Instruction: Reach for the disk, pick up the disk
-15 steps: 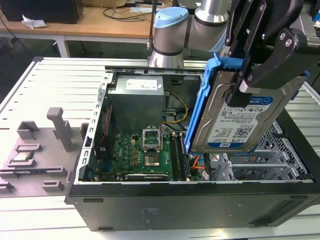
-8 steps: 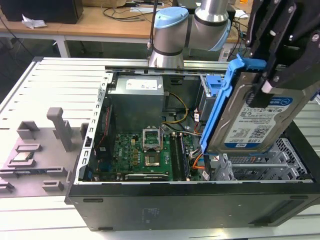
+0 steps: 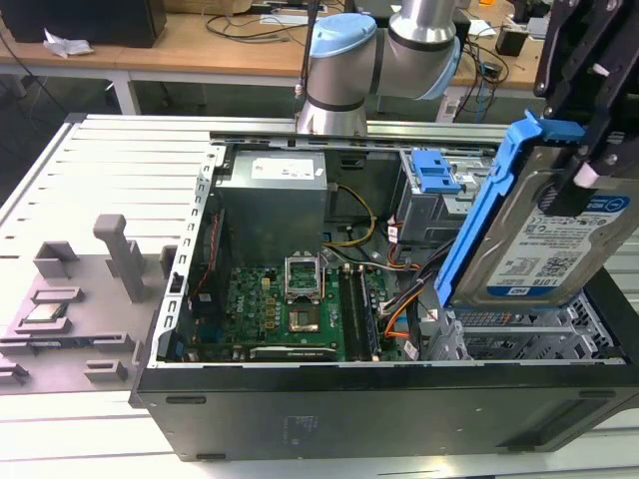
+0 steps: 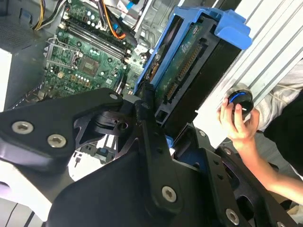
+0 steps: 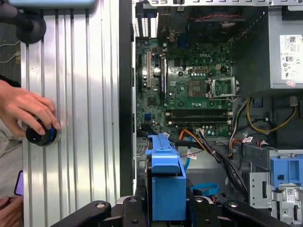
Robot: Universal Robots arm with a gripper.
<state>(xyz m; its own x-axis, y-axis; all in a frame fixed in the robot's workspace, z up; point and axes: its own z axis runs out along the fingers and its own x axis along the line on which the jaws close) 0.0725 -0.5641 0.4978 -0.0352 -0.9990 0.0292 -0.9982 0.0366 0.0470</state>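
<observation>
- The disk (image 3: 529, 249) carries a blue-and-white printed label (image 3: 564, 235) on its broad silver face in the exterior view. It has a large figure near the upper edge, rows of fine print and a barcode block below, all too small to make out.
- The grey power supply box (image 3: 272, 195) bears a white sticker (image 3: 285, 170) on top, also seen in the first wrist view (image 5: 289, 59). Its lines of print are too fine to tell.
- The green circuit board (image 5: 189, 90) has a short white word (image 5: 218, 48) printed beside the processor socket (image 5: 222, 87), plus tiny white markings by its parts.
</observation>
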